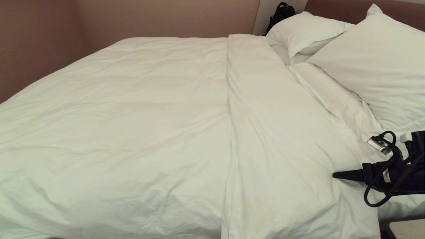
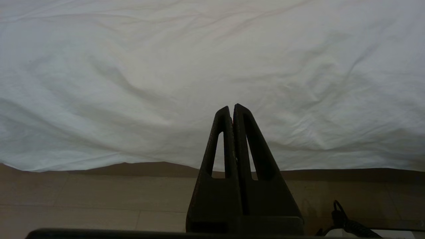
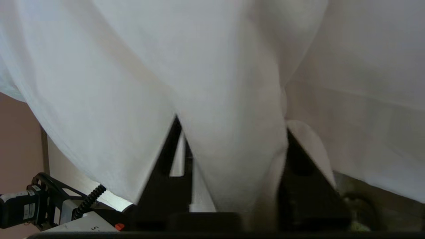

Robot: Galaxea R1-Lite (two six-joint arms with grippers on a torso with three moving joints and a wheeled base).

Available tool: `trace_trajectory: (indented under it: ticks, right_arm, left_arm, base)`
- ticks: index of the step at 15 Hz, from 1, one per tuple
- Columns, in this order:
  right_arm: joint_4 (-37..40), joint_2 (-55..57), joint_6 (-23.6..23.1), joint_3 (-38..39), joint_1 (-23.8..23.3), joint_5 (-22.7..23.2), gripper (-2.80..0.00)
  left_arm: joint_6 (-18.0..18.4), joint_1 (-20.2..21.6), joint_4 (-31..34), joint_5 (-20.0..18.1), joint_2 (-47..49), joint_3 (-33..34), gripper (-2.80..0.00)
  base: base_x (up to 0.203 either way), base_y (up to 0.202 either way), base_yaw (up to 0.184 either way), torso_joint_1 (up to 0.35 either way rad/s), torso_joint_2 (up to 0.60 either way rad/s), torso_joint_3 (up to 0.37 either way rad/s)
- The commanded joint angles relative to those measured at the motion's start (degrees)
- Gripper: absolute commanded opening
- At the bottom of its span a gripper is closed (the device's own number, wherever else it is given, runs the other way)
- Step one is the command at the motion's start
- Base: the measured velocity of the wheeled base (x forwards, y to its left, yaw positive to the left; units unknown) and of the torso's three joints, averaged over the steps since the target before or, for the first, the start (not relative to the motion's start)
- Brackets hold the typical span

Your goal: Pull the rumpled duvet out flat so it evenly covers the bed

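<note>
White cotton fills nearly the whole head view: the duvet [image 1: 126,126] lies spread over the bed [image 2: 166,167] from the left edge to a turned-back band [image 1: 265,132] running down the centre right. Two pillows [image 1: 375,63] sit in the upper right against the headboard [image 1: 335,10]. Only soft creases remain, so the spreading looks close to done.

At the lower right of the head view, the right gripper [image 3: 232,132] sits low against the near side of the bed. Its wrist view shows the jaws standing apart with a fold of the duvet's cloth [image 3: 232,159] still lying between them, so it appears released rather than pinching. The left gripper [image 2: 232,108] is clenched on nothing, parked at the bed's edge above the floor [image 2: 83,199], with the duvet's hem [image 2: 99,162] hanging just beyond its tips.

The main risk is the loose fold. If the right arm draws away while cloth is still draped over a finger, it would likely drag that corner back and rumple the edge again. The dangling cable [image 1: 382,186] by the wrist could also snag the fabric.
</note>
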Motion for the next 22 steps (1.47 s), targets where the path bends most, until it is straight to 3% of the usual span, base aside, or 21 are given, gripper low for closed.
trace_trajectory:
  ticks: [1,5,10,15,18,19,22]
  right_arm:
    - [-0.1,0.1,0.0,-0.8,0.0,0.2,0.00]
    - [1.6,-1.8,0.4,-3.9,0.0,-6.7,0.00]
    - [3.9,-11.8,0.6,-4.4,0.0,-10.6,0.00]
    - [10.7,-20.2,0.6,-9.0,0.0,-11.2,0.00]
    - [11.6,-22.5,0.6,-9.8,3.1,-11.3,0.00]
    - [11.8,-22.9,0.6,-9.8,4.3,-11.3,-2.80]
    - [11.9,-23.0,0.6,-9.5,4.7,-11.2,-2.80]
  left_arm:
    - [0.0,0.0,0.0,0.0,0.0,0.0,-2.80]
    - [0.0,0.0,0.0,0.0,0.0,0.0,-2.80]
    - [0.0,0.0,0.0,0.0,0.0,0.0,-2.80]
    - [0.0,0.0,0.0,0.0,0.0,0.0,-2.80]
    - [0.0,0.0,0.0,0.0,0.0,0.0,-2.80]
    - [0.0,0.0,0.0,0.0,0.0,0.0,-2.80]
    - [0.0,0.0,0.0,0.0,0.0,0.0,-2.80]
  base:
    - [0.000,0.000,0.000,0.000,0.00,0.000]
    - [0.000,0.000,0.000,0.000,0.00,0.000]
    - [0.000,0.000,0.000,0.000,0.00,0.000]
    - [0.000,0.000,0.000,0.000,0.00,0.000]
    - [0.000,0.000,0.000,0.000,0.00,0.000]
    - [0.000,0.000,0.000,0.000,0.00,0.000]
    - [0.000,0.000,0.000,0.000,0.00,0.000]
